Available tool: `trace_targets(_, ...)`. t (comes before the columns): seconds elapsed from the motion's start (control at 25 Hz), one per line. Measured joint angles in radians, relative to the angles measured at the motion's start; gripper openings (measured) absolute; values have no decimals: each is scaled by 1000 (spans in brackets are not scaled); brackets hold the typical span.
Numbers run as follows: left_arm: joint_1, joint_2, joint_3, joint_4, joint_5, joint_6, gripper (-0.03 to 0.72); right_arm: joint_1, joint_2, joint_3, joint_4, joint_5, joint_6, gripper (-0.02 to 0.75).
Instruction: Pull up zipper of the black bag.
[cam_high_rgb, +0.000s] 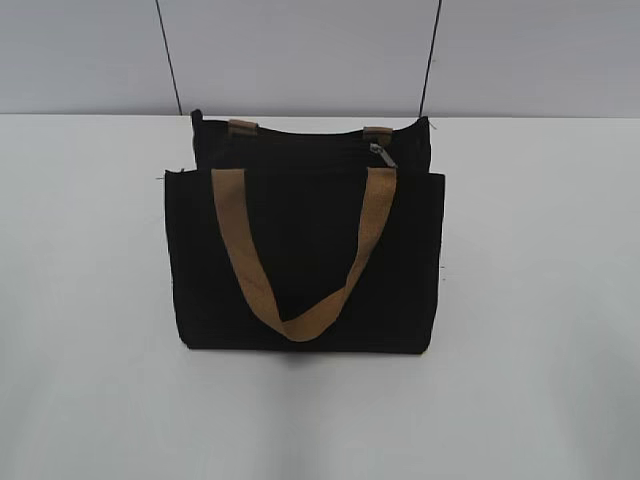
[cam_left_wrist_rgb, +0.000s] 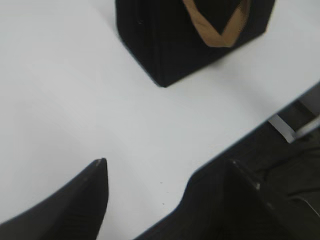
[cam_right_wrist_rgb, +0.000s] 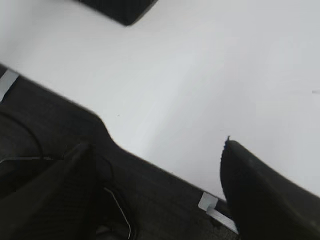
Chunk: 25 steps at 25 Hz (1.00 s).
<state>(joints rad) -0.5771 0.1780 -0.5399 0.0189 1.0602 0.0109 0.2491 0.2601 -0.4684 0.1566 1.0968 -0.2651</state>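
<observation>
The black bag stands upright in the middle of the white table, its tan handle hanging in a V over the front panel. The zipper's grey pull tab sits at the right end of the top edge. Neither gripper shows in the exterior view. In the left wrist view my left gripper is open and empty over the table's near edge, with the bag well ahead of it. In the right wrist view my right gripper is open and empty at the table's edge, with one bag corner at the top.
The white table spreads wide on both sides of the bag. A grey wall with two dark vertical seams stands behind. The table's front edge and dark floor with cables lie under both grippers.
</observation>
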Motion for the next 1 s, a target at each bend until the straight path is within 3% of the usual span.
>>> trace_targets(0.2,264,-87,0,1,0,0,534,-221,-149,0,0,0,0,596)
trace_targets(0.48,493,-182,1,1,1,0,533,-368,-267,0,0,-1,0,595)
trace_targets(0.6,523,-182,2,1,1,0,533,-376,-267,0,2,-1,0,595)
trace_targets(1.0,523,-182,2,1,1,1,513,-376,-267,0,3,-1,0,595)
